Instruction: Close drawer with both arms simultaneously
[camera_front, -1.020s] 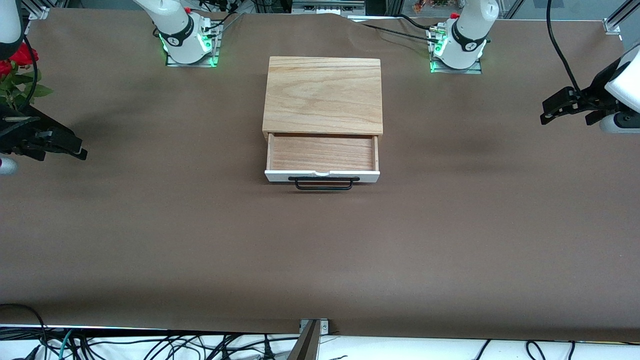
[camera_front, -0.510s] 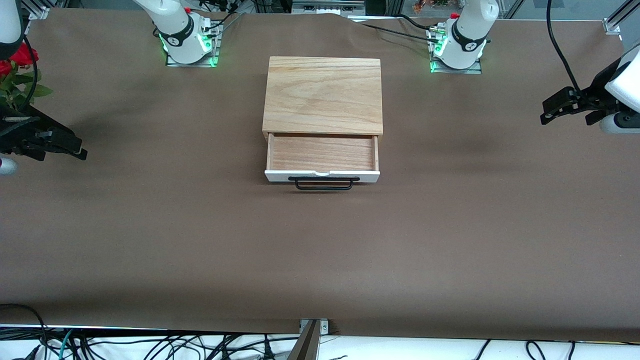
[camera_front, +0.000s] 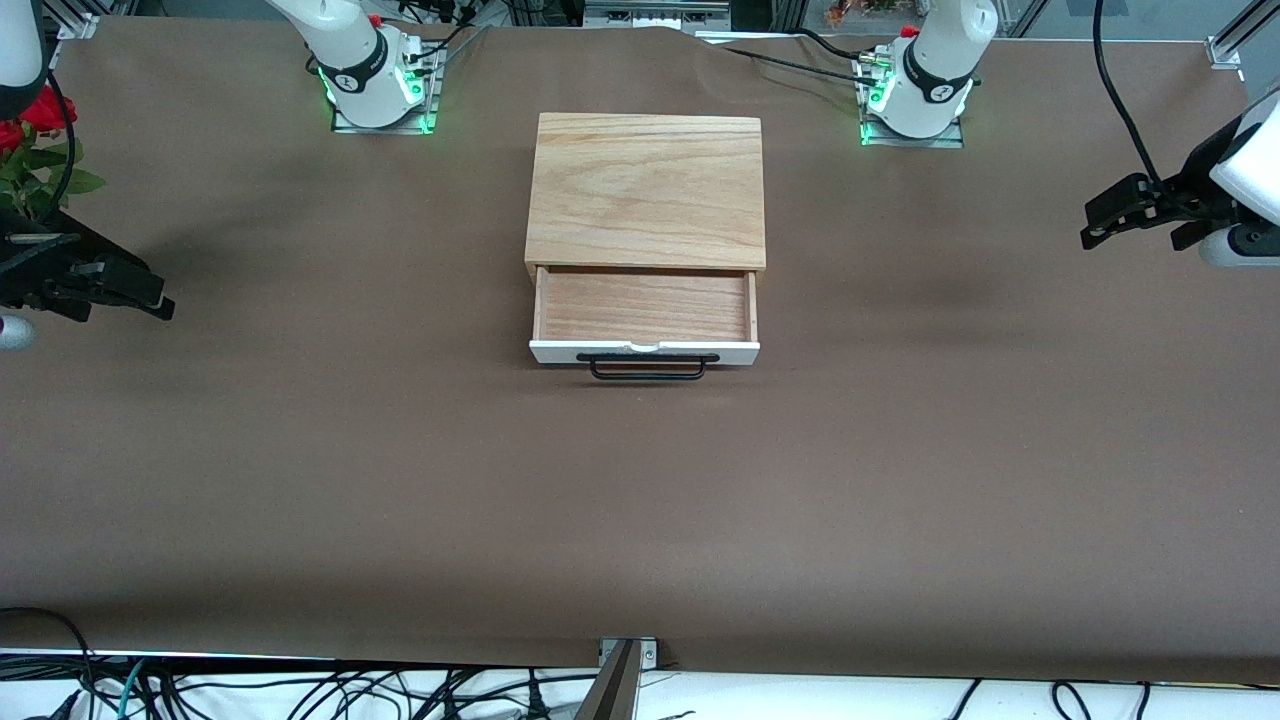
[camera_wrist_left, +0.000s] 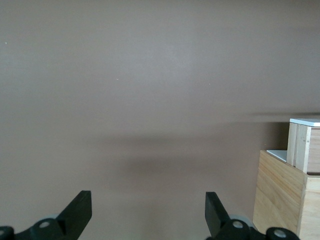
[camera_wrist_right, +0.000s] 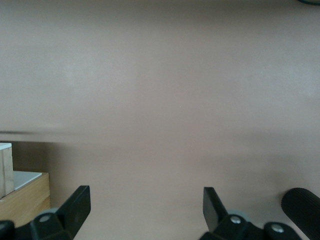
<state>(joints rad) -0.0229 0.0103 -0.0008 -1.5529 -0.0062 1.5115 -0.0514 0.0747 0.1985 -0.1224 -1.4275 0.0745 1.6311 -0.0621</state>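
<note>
While drawer (camera_front: 644, 312) gapes, both end effectors hover apart.

Bare table (camera_front: 400, 450) around open drawer (camera_front: 644, 310) (handle (camera_front: 646, 368) unobstructed)

robot lab | bolted arm bases (camera_front: 380, 90) | loose cables (camera_front: 300, 690) | covered table (camera_front: 640, 480)

The front view looks down from high across the table (camera_front: 400, 480), facing both arm bases along its top edge and taking in the whole surface. Each wrist view looks out low between its own spread fingertips over bare tabletop. All three views share the oak-topped box (camera_front: 648, 190) (camera_wrist_left: 280, 197) (camera_wrist_right: 22, 202) and its open drawer (camera_front: 645, 310) (camera_wrist_left: 305, 145) (camera_wrist_right: 6, 167).
</note>
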